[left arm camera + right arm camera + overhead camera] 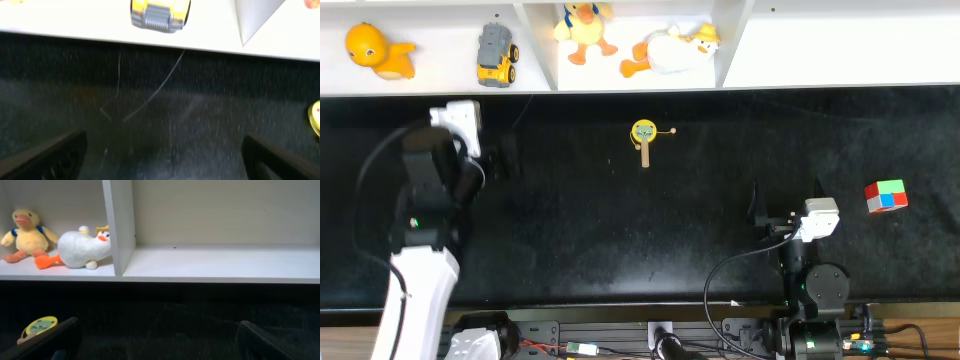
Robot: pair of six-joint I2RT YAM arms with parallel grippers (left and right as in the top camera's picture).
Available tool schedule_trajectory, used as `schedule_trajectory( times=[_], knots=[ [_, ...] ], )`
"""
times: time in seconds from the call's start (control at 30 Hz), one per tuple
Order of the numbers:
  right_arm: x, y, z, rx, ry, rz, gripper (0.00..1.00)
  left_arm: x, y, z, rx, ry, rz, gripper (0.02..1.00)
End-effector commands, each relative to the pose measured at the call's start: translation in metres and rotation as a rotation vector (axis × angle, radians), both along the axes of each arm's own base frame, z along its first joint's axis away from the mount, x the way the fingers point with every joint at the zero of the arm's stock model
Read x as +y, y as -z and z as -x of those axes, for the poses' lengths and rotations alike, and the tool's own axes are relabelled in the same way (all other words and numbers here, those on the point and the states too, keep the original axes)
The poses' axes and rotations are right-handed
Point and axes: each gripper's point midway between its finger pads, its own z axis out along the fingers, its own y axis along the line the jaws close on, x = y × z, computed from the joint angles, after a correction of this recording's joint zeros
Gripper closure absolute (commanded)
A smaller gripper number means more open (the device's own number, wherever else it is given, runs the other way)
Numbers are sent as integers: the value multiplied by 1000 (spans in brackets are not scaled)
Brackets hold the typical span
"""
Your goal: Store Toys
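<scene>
white duck [80,250]: plush cloth | shelf [225,262]: smooth matt | tabletop [620,230]: matt, speckled

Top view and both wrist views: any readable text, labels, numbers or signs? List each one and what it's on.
No text can be read in any of the views.
Rattle: there is a green picture on its yellow face, too small to tell whether it holds letters.
Toy truck: no print visible.
Cube: plain coloured faces, no marks.
</scene>
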Motion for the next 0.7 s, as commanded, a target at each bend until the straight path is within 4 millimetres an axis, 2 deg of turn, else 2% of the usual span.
schedule_trajectory(
  times=[0.03,0.13,0.17,0.2,0.3,0.43,0.7],
  knots=[
    [-1,4,0,2,8,-7,5,-2,-9,1,-171,-74,115,20],
    [-1,4,0,2,8,-7,7,-8,-44,-4,-390,-29,87,20],
    [-1,4,0,2,8,-7,5,-11,-67,0,-527,3,48,20],
    [-1,4,0,2,8,-7,5,-13,-77,5,-596,20,16,20],
    [-1,4,0,2,8,-7,5,-13,-92,23,-710,47,-71,20],
    [-1,4,0,2,8,-7,5,-14,-88,47,-765,51,-103,20],
    [-1,4,0,2,8,-7,5,-8,-48,80,-666,23,-109,20]
  ],
)
